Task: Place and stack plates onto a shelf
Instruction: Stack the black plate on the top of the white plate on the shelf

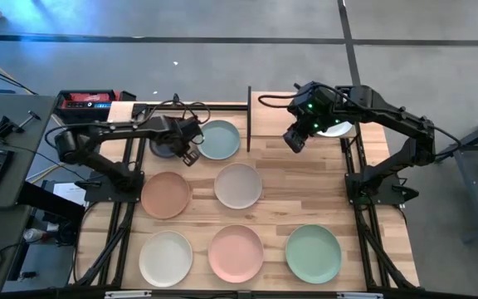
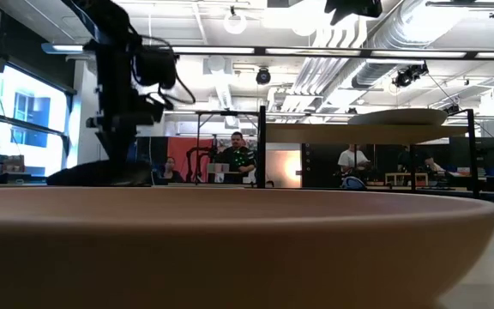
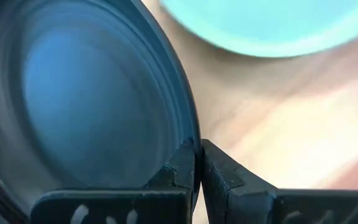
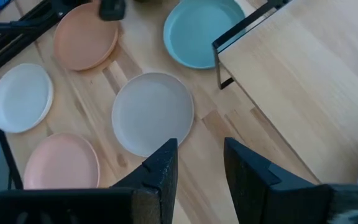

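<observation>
Left gripper [image 1: 191, 155]: at the far left of the desk, its fingers [image 3: 185, 168] pinched closed on the right rim of the black plate [image 1: 164, 146].
Black plate: on the desk at the far left, just beside the light blue plate [image 1: 220, 139]; in the low view it shows as a dark shape under the left arm, and whether it is lifted off the wood cannot be told.
Right gripper [image 1: 294, 141]: above the shelf [image 1: 301, 116] near its left end, fingers [image 4: 160, 171] apart with nothing between them.
Shelf: a raised light-wood board on black posts at the far right of the desk [image 1: 280, 195].
Pale white plate [image 1: 338, 128]: lies on the shelf's right part, partly hidden by the right arm.
Light blue plate: on the desk just left of the shelf's post.
Beige-grey plate [image 1: 238, 185]: middle of the desk, nearer than the light blue one.
Terracotta plate [image 1: 166, 195]: left of the beige-grey plate, close to it.
Near row: cream plate [image 1: 165, 258] left, pink plate [image 1: 236, 252] middle, mint green plate [image 1: 313, 253] right, all flat on the desk and apart.
Room behind: people [image 2: 237, 153] sit at workstations beyond the desk in the low view.
</observation>
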Action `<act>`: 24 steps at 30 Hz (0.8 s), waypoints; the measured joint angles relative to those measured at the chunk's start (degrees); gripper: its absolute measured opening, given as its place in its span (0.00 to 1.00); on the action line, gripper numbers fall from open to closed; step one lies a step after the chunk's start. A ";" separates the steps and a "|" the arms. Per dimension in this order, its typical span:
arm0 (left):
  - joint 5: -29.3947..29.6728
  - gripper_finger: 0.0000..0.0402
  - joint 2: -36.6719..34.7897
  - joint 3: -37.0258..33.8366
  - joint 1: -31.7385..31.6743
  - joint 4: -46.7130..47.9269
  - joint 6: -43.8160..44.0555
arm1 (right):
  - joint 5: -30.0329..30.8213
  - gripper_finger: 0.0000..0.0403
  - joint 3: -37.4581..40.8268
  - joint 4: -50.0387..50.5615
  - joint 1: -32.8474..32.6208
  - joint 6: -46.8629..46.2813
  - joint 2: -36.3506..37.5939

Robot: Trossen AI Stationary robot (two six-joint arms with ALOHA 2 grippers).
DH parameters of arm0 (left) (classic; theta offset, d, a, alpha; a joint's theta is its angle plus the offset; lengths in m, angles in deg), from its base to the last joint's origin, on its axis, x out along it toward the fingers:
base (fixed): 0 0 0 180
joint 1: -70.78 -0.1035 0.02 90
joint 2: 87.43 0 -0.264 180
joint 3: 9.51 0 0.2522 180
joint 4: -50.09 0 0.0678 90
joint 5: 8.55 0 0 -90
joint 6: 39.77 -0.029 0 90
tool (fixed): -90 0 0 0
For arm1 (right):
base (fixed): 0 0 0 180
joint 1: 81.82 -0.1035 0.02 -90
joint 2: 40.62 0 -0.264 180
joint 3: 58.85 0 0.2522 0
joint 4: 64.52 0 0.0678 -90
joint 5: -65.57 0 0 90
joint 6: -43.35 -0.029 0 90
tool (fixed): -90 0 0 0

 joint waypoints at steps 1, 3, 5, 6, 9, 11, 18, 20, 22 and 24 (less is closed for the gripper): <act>-0.11 0.00 -0.98 0.00 0.49 0.32 -0.35 | 0.32 0.27 0.00 0.00 0.00 -0.36 0.00; -0.26 0.00 -3.12 0.00 1.44 1.59 -0.42 | 0.70 0.27 0.00 0.00 0.00 -0.38 0.00; -0.15 0.00 -5.11 0.00 2.47 2.37 -0.47 | 1.21 0.27 0.00 0.00 0.02 -0.80 0.00; 0.00 0.00 -6.11 0.00 2.93 2.79 -0.56 | 1.52 0.27 0.00 -0.02 0.01 -1.30 0.00; 0.53 0.00 -9.01 0.00 4.70 3.39 -2.22 | 2.37 0.27 0.00 -0.02 0.02 -3.00 0.00; 0.54 0.00 -10.81 0.00 5.91 3.56 -3.92 | 2.95 0.27 0.00 -0.04 0.02 -4.42 0.00; 0.86 0.00 -15.52 0.00 11.66 4.43 -13.35 | 3.66 0.27 0.00 -0.02 0.02 -11.73 0.00; 1.02 0.00 -16.32 0.02 13.87 4.43 -16.71 | 3.39 0.27 0.00 -0.02 0.02 -14.35 0.00; 1.79 0.00 -16.61 0.54 16.30 5.00 -18.95 | 3.04 0.27 -0.01 -0.02 0.02 -16.77 0.00; 3.02 0.00 -16.61 1.61 19.02 5.00 -21.02 | 2.33 0.27 0.00 -0.04 -0.02 -18.92 0.00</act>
